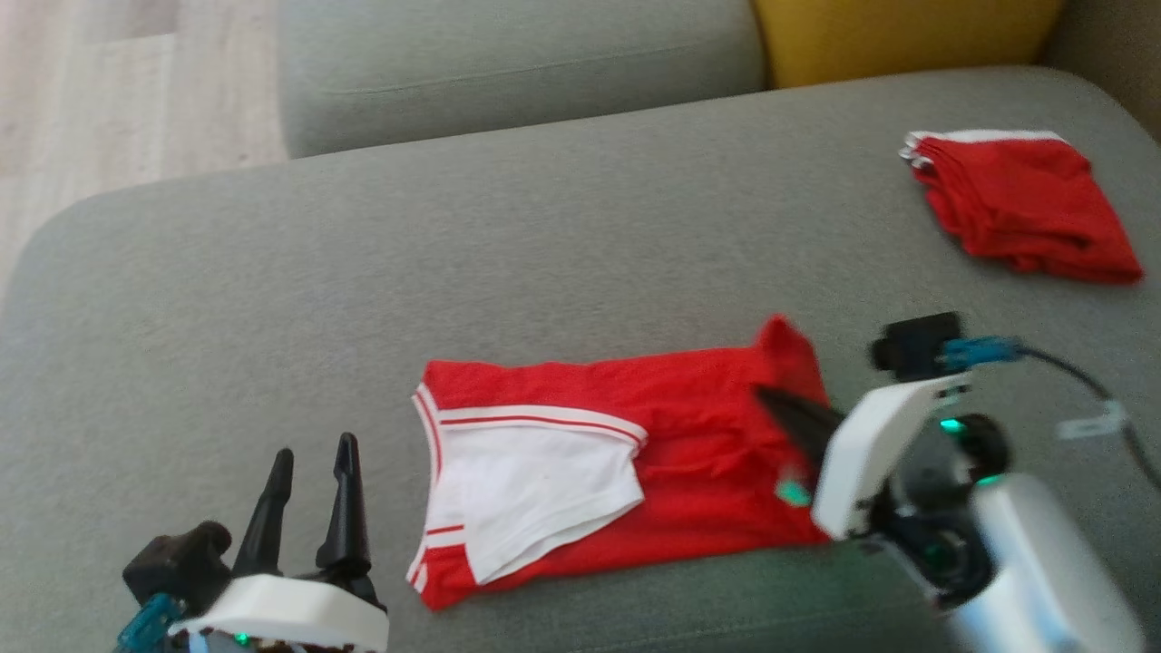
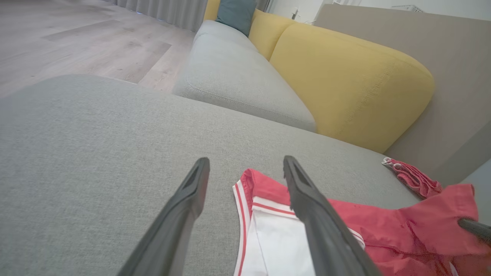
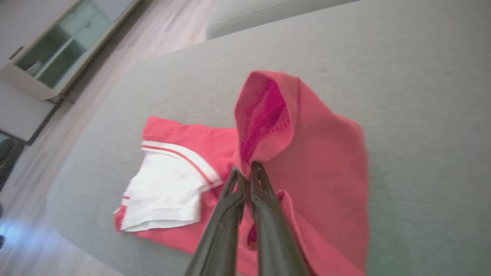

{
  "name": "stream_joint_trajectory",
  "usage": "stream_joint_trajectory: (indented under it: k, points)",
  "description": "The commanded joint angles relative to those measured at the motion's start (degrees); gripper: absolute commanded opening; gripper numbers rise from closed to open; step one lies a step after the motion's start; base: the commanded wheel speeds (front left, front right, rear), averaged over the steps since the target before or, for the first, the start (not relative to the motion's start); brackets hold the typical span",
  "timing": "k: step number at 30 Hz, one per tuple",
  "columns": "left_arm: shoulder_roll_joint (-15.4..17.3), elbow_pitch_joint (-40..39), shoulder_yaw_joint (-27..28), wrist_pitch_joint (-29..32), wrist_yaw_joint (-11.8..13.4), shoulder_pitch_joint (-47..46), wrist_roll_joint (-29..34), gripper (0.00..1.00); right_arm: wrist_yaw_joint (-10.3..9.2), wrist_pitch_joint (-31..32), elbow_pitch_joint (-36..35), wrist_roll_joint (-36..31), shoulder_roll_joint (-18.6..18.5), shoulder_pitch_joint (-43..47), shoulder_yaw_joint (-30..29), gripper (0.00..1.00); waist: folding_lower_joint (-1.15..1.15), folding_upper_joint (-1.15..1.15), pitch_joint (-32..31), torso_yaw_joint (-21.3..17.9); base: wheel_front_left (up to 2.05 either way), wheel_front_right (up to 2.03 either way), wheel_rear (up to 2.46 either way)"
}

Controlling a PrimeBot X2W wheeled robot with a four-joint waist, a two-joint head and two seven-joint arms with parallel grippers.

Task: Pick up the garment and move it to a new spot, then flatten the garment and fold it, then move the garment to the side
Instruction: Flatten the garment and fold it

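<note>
The garment [image 1: 689, 435] is red with a white panel and red-white stripes, lying on the grey sofa seat [image 1: 363, 272] near its front edge. My right gripper [image 1: 771, 399] is shut on the garment's right end, and that edge [image 3: 268, 115] is lifted into a raised fold above the seat. The white panel [image 3: 168, 188] lies flat to the left of it. My left gripper [image 1: 313, 462] stands open at the lower left, a little left of the garment's striped edge [image 2: 245, 199], with nothing between its fingers [image 2: 195, 184].
A second red garment [image 1: 1025, 204], folded, lies at the seat's far right. A yellow cushion [image 2: 345, 88] and a grey seat cushion [image 2: 238, 76] stand behind. Wooden floor [image 1: 109, 91] lies to the left, with a cabinet [image 3: 50, 50] beyond the sofa's edge.
</note>
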Motion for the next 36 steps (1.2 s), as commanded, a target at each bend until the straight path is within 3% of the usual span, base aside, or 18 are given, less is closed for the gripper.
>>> stream_joint_trajectory:
  k: [1, 10, 20, 28, 29, 30, 31, 32, 36]
  points:
    - [0.0, -1.6, 1.8, -0.5, 0.0, -3.1, 0.5, 1.0, -0.05, -0.3, -2.6, 0.6, 0.8, -2.8, 1.3, 0.0, 0.0, 0.0, -0.4, 1.4, 0.0, 0.0, 0.0]
    - [-0.6, -1.5, -0.2, -0.2, -0.8, -4.0, 0.6, 1.0, -0.05, -4.6, 2.5, 4.8, 6.8, -6.1, 6.3, 0.0, 0.0, 0.0, -0.5, 8.0, 0.0, 0.0, 0.0]
    - [-1.5, 0.1, -3.0, 0.0, -1.9, -5.8, 0.9, 1.0, -0.05, -11.6, 11.8, 14.7, 7.3, -11.7, 14.4, 0.0, 0.0, 0.0, 0.3, 13.8, 0.0, 0.0, 0.0]
    - [-2.2, 1.5, -4.2, -0.1, -2.3, -6.9, 0.8, 1.0, -0.05, -15.2, 21.1, 20.1, 7.3, -16.1, 19.5, 0.0, 0.0, 0.0, 0.5, 16.2, 0.0, 0.0, 0.0]
    - [-2.2, 1.6, -4.2, -0.2, -2.3, -7.0, 0.8, 1.0, -0.05, -15.8, 22.4, 20.8, 7.3, -16.7, 20.2, 0.09, 0.0, 0.0, 0.5, 16.4, 0.0, 0.0, 0.0]
    - [-2.3, 1.8, -4.3, -0.3, -2.3, -7.0, 0.7, 1.0, -0.05, -16.3, 23.5, 21.6, 7.3, -17.2, 21.1, 0.39, 0.0, 0.0, 0.6, 16.5, 0.0, 0.0, 0.0]
    - [-2.3, 1.9, -4.4, -0.3, -2.3, -7.1, 0.7, 1.0, -0.05, -16.9, 24.4, 22.3, 7.3, -17.8, 21.8, 0.92, 0.0, 0.0, 0.6, 16.7, 0.0, 0.0, 0.0]
    - [-2.4, 2.1, -4.4, -0.4, -2.3, -7.2, 0.7, 1.0, -0.05, -17.7, 25.1, 23.1, 7.3, -18.3, 22.6, 1.0, 0.0, 0.0, 0.6, 16.8, 0.0, 0.0, 0.0]
    - [-2.4, 2.5, -4.4, -0.6, -2.2, -7.2, 0.5, 1.0, -0.05, -20.6, 26.6, 26.4, 7.3, -20.5, 25.1, 1.0, 0.0, 0.0, 0.5, 16.6, 0.0, 0.0, 0.0]
